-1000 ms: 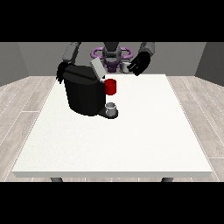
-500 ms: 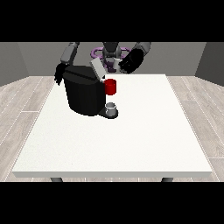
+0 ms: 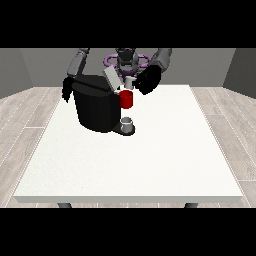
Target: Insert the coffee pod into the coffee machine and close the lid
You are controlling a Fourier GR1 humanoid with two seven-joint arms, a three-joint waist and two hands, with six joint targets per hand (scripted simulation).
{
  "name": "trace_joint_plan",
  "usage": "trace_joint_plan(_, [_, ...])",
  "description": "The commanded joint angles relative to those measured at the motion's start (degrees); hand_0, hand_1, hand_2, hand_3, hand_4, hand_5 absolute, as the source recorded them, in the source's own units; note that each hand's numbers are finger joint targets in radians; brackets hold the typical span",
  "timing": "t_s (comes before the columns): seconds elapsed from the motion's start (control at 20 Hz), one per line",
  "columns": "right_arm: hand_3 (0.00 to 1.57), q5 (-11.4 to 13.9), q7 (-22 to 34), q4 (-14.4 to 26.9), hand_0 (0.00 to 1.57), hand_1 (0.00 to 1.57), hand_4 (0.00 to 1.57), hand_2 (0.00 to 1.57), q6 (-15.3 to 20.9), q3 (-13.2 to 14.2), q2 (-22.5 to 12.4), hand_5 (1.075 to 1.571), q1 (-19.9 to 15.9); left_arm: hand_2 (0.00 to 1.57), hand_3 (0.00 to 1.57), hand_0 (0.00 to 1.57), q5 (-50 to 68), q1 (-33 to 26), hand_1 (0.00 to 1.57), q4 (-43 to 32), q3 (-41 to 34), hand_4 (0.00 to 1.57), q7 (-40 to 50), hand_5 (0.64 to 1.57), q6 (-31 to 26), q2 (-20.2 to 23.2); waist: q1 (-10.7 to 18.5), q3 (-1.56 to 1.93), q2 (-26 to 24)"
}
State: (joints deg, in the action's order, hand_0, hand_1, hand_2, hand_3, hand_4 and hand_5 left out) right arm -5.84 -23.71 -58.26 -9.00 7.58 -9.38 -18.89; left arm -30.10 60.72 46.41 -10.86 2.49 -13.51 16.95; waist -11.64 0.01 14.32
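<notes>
The coffee pod [image 3: 129, 81] is a small pale cylinder just beside the hand at the view's right [image 3: 148, 81], on its inner side and above the open top of the black coffee machine [image 3: 97, 107], whose grey lid [image 3: 112, 78] tilts up; whether this hand's fingers grasp the pod I cannot tell. Since half a second ago this hand has come down and inward toward the machine's red front part [image 3: 127, 99]. Below it a small grey cup [image 3: 127, 122] stands on the machine's base, its contents unseen, while the hand at the view's left [image 3: 66, 91] hangs at the machine's far side over the white tabletop [image 3: 150, 160], fingers unclear.
</notes>
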Motion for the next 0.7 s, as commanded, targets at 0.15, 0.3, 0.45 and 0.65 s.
trace_joint_plan(0.15, [0.00, -0.2, 0.7, 2.1, 0.00, 0.00, 0.20, 0.00, -0.4, 0.2, 0.0, 1.571, -2.7, 1.48, 1.40, 1.45, 0.7, 5.5, 1.45, -2.5, -2.2, 0.60, 3.5, 1.571, 2.5, 1.1, -2.0, 0.01, 2.5])
trace_joint_plan(0.3, [0.00, 0.2, -3.7, 5.1, 0.00, 0.00, 0.27, 0.00, 0.8, 2.3, -1.1, 1.571, -4.0, 1.48, 1.39, 1.44, 2.6, 5.4, 1.44, -1.8, -2.4, 0.60, 0.4, 1.571, -0.3, 1.8, 0.8, 0.02, 4.8])
trace_joint_plan(0.45, [0.00, 0.9, 1.8, 0.1, 0.00, 0.00, 0.19, 0.00, 2.4, -0.5, 1.2, 1.571, -5.5, 1.48, 1.34, 1.46, 1.5, 5.5, 1.46, -5.7, -3.3, 0.62, -1.7, 1.571, -0.3, 6.1, -2.1, -0.02, 5.6])
trace_joint_plan(0.65, [0.00, 0.4, 3.3, 0.9, 0.00, 0.00, 0.26, 0.00, 2.2, 0.7, -0.8, 1.571, -9.2, 1.49, 1.42, 1.43, -0.9, 6.9, 1.43, -5.5, -1.2, 0.68, -2.6, 1.571, 0.9, 6.6, -2.9, -0.01, 7.4])
